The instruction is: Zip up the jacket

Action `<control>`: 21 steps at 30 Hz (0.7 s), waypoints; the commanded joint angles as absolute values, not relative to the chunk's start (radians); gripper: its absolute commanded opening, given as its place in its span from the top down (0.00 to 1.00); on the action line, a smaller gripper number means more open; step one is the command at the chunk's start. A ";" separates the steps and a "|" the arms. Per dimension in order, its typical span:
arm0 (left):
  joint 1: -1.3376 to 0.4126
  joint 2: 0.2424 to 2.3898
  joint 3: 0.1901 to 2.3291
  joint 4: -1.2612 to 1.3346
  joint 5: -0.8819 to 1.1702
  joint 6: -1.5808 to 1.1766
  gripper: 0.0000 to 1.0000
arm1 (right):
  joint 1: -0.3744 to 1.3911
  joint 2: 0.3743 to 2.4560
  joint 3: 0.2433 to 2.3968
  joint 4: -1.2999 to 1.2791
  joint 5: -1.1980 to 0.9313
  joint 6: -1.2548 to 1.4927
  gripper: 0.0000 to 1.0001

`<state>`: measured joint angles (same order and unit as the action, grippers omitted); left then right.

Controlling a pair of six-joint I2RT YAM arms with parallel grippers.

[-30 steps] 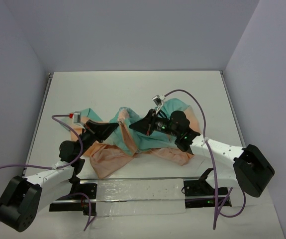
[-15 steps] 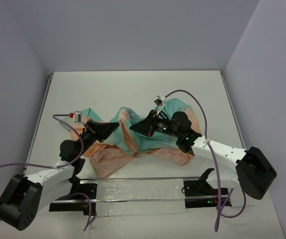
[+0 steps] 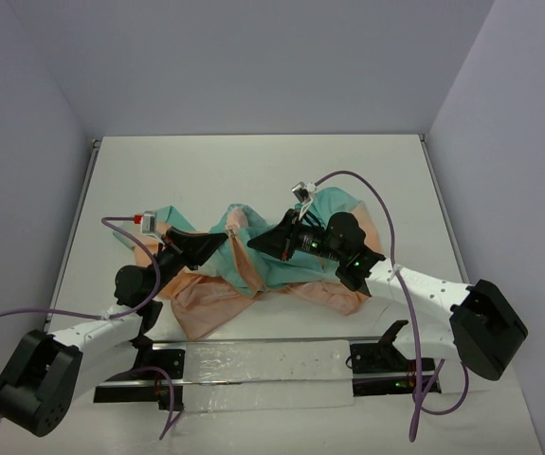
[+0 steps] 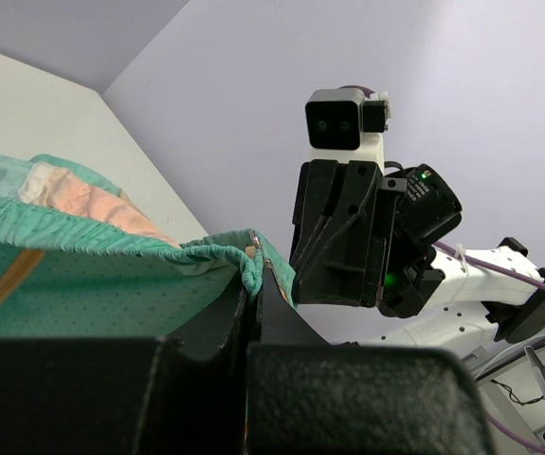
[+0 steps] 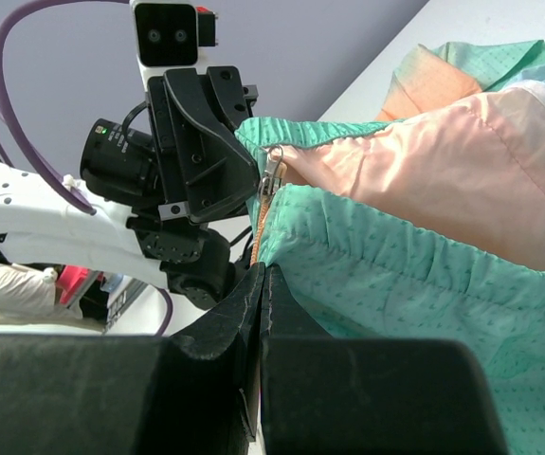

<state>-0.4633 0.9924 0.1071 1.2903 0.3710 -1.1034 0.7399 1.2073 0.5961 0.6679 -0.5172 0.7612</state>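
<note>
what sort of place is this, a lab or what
Probably a robotics lab cell: a white table boxed in by plain walls, a left arm and a right arm mounted at its near edge, and a jacket between them.

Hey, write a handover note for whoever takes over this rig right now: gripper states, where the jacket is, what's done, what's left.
Left gripper: shut, pinching the teal edge of the jacket.
Right gripper: shut on the teal edge beside the orange zipper tape, tip to tip with the left.
Jacket: bunched mid-table between the arms.
Zipper pull: hangs at the left fingertips; unclear whether it is gripped.
Done: both grippers have hold near the zipper.
Left: the zipping itself; how far it is closed cannot be told.
</note>
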 commanded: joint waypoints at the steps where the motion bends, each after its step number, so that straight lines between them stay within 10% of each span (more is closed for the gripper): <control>1: -0.466 0.993 0.148 1.554 0.382 -1.096 1.00 | 0.747 1.214 0.620 0.723 -0.534 0.749 1.00; 21: -0.466 1.002 0.146 1.563 0.386 -1.101 1.00 | 0.748 1.220 0.626 0.735 -0.544 0.756 1.00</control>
